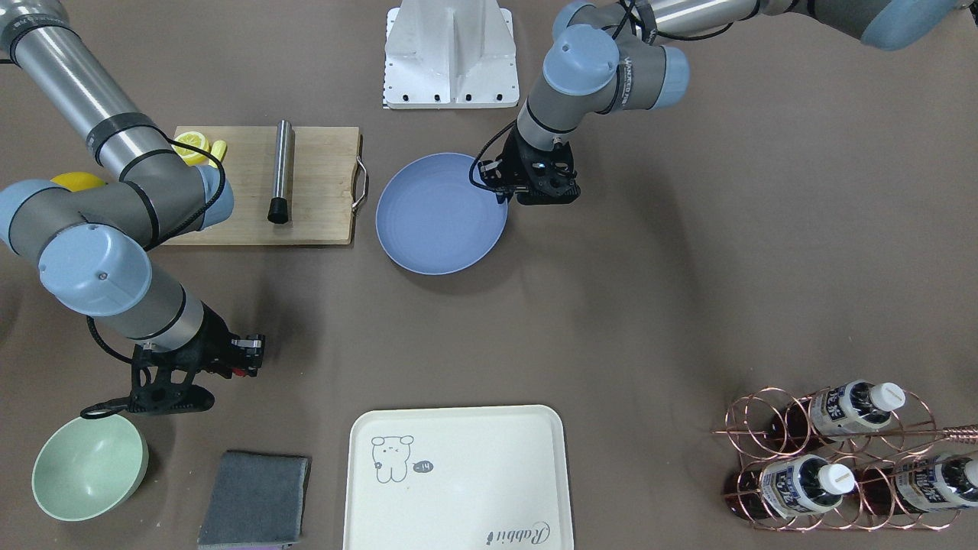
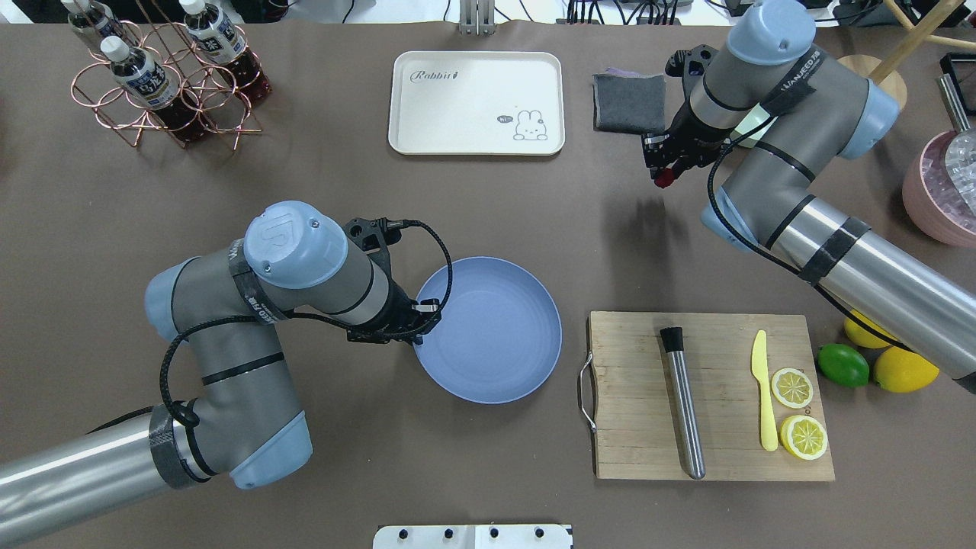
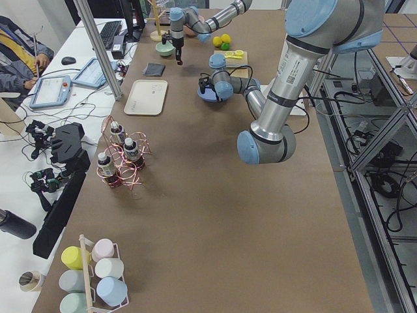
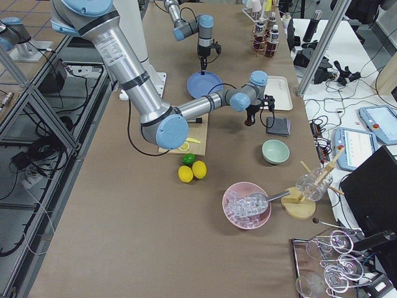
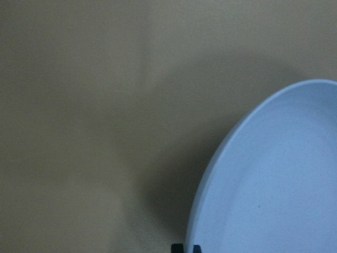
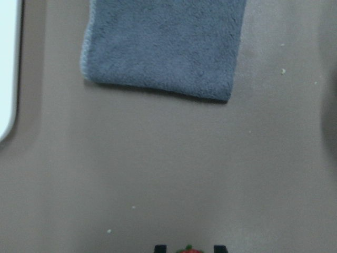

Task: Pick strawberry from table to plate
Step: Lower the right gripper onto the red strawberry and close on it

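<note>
The small red strawberry (image 2: pixel 662 180) is pinched between the fingertips of my right gripper (image 2: pixel 662 175), which is shut on it and raised off the table (image 2: pixel 305 175), just in front of the grey cloth (image 2: pixel 629 103). The right wrist view shows the strawberry (image 6: pixel 188 250) at its bottom edge, between the two fingers. The blue-lavender plate (image 2: pixel 496 335) sits empty at the table's middle, well apart from the berry. My left gripper (image 2: pixel 421 326) holds the plate's left rim, its tips (image 5: pixel 184 247) closed on it.
A wooden cutting board (image 2: pixel 717 427) right of the plate carries a steel muddler (image 2: pixel 682 404), a yellow knife (image 2: pixel 765 396) and lemon slices (image 2: pixel 793 387). Whole lemons and a lime (image 2: pixel 842 364) lie beyond it. The cream tray (image 2: pixel 476 103), mint bowl (image 1: pixel 90 466) and bottle rack (image 2: pixel 164 76) line the far side.
</note>
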